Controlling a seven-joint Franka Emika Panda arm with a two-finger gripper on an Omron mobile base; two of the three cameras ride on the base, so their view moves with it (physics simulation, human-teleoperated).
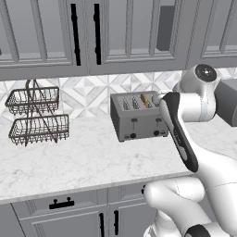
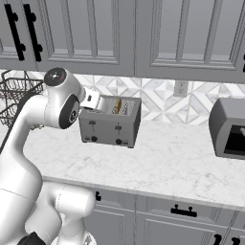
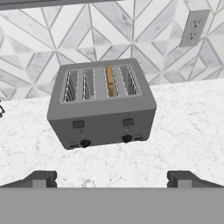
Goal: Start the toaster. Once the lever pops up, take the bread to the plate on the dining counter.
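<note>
The grey four-slot toaster (image 3: pixel 103 118) stands on the marble wall counter (image 3: pixel 183 131) against the tiled backsplash, also seen as the toaster (image 1: pixel 137 115) and the toaster (image 2: pixel 111 125). A thin tan slice of bread (image 3: pixel 110 81) stands upright in the third slot from the left, its top edge showing; the bread (image 1: pixel 145 100) and the bread (image 2: pixel 117 106) peek out likewise. Both front levers (image 3: pixel 128 122) sit high. My gripper (image 3: pixel 113 179) hovers above and in front of the toaster, open and empty. The plate and the dining counter are out of view.
A two-tier wire basket (image 1: pixel 34 113) stands on the counter left of the toaster. A dark grey appliance (image 2: pixel 229 128) sits to the right. A wall outlet (image 3: pixel 192 28) is behind. Upper cabinets (image 1: pixel 92 32) hang over the counter.
</note>
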